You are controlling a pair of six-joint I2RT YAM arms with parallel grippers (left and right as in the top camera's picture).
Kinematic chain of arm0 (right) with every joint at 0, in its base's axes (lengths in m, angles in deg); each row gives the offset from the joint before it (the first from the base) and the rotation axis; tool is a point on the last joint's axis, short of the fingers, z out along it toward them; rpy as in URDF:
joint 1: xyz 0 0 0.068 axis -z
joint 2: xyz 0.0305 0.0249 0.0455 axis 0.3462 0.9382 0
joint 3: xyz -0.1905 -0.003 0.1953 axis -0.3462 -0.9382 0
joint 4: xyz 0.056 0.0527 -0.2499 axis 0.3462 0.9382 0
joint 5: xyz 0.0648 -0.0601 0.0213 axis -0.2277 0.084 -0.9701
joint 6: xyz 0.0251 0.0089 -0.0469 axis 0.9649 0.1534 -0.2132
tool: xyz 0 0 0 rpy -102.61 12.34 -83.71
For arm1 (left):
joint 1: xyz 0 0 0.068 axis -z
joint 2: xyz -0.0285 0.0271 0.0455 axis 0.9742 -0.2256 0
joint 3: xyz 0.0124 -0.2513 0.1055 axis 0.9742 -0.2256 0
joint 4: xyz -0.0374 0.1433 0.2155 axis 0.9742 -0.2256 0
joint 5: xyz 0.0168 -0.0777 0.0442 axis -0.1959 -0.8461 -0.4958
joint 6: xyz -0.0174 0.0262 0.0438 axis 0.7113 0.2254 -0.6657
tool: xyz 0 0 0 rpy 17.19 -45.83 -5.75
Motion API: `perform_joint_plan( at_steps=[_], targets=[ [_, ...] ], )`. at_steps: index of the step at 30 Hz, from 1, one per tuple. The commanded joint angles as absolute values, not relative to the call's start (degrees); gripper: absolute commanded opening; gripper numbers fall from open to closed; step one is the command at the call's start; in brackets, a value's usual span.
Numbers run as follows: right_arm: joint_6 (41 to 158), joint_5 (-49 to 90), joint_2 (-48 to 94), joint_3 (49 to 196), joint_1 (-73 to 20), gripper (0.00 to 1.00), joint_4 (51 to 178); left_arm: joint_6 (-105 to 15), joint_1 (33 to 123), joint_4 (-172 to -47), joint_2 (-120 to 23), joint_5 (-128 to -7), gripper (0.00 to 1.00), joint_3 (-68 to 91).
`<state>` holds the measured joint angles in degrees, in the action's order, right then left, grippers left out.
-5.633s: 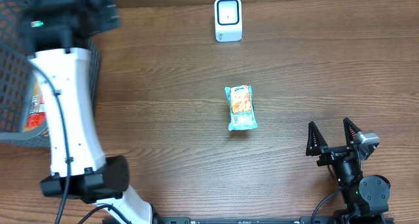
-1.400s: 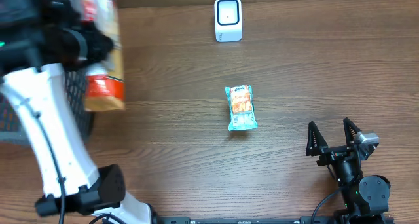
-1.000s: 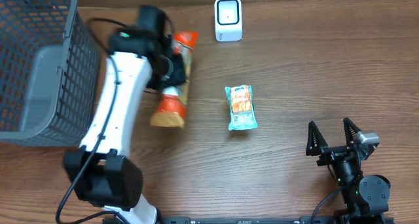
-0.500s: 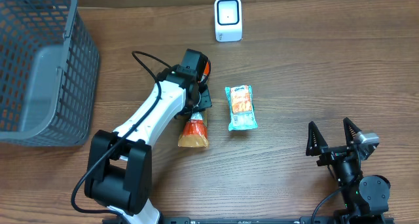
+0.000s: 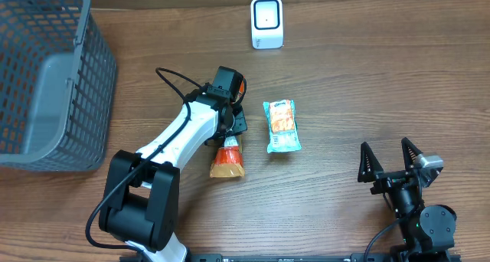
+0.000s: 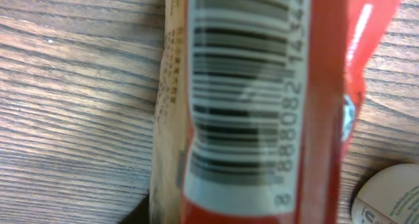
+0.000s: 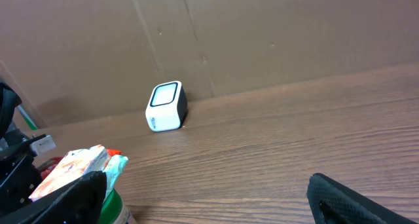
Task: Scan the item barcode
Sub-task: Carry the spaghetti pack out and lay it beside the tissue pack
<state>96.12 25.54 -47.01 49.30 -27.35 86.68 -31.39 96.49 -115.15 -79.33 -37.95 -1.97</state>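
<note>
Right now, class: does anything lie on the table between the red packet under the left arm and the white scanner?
Nothing visible does. Bare table separates the red packet from the white scanner; the teal packet lies off to one side.

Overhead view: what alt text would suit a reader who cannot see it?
A white robot arm's left gripper holds a red-and-tan snack packet above a wooden table, beside a teal-edged orange pouch. A small white scanner box stands behind; a grey mesh basket sits far left.
</note>
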Motion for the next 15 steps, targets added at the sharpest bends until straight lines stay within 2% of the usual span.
perform_joint_plan(
  at_steps=[1, 2, 7, 15],
  targets=[
    [96.19, 25.43, -47.51, 48.71, -26.93, 1.00, 86.53, -30.52, 97.00, -114.34, -78.35, -37.01, 0.42, -3.00],
    [96.21, 25.43, -47.51, 48.71, -26.93, 1.00, 86.53, -30.54, 97.00, -114.10, -78.35, -37.01, 0.52, -3.31],
    [96.19, 25.43, -47.51, 48.71, -26.93, 1.00, 86.53, -30.54, 96.97, -113.72, -78.35, -37.01, 0.81, -3.61],
    [96.21, 25.43, -47.51, 48.71, -26.93, 1.00, 86.53, -32.38, 96.97, -113.48, -78.35, -36.97, 0.83, -3.61]
  ],
)
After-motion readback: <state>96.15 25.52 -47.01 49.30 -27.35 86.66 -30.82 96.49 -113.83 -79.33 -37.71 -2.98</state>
